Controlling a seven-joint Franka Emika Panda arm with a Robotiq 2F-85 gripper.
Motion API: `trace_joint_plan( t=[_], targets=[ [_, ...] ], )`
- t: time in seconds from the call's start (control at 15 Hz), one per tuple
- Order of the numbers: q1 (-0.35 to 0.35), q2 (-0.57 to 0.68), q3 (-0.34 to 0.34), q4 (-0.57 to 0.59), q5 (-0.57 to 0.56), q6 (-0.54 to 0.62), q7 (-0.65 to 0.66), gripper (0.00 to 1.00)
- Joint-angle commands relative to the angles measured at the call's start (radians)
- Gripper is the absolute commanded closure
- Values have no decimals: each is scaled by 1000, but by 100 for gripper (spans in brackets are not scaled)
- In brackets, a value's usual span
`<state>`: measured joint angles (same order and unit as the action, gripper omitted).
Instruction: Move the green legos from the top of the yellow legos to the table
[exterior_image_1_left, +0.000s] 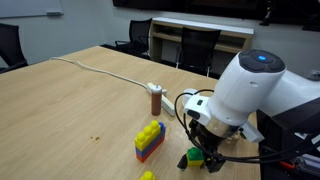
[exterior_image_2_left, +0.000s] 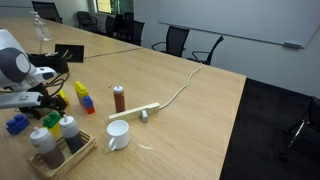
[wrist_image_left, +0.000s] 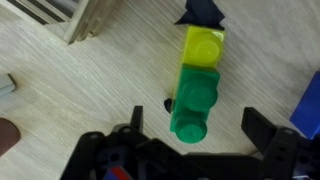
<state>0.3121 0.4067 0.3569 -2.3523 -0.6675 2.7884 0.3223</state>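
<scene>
One clump of green legos (wrist_image_left: 195, 100) is shown in the wrist view, set on top of the near end of the yellow legos (wrist_image_left: 204, 46). These lie on the light wood counter (wrist_image_left: 90, 90), with a dark piece (wrist_image_left: 200, 12) at the far end. The jaws are held open, one on either side of the green legos, with gaps between. A taller yellow, blue and red stack (exterior_image_1_left: 150, 140) is seen nearby in an exterior view.

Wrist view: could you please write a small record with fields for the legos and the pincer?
green legos: on top of the yellow legos, at the near end
dark piece: at the far end of the yellow legos
pincer: open, one finger on each side of the green legos, gaps visible
table: light wood grain
</scene>
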Motion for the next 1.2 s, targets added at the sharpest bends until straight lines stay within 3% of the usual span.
trace_joint_plan(
  t=[0.0,0.33,0.47,0.67,0.8,1.13],
  targets=[
    [41,18,-41,28,-44,-13,52,0],
    [78,18,-88,45,-96,-23,97,2],
    [82,16,-92,42,-94,-34,99,27],
    [76,15,-87,37,-78,-48,90,47],
    [77,13,-86,37,-76,-47,92,49],
    [84,8,-75,34,-67,-56,89,72]
  ],
)
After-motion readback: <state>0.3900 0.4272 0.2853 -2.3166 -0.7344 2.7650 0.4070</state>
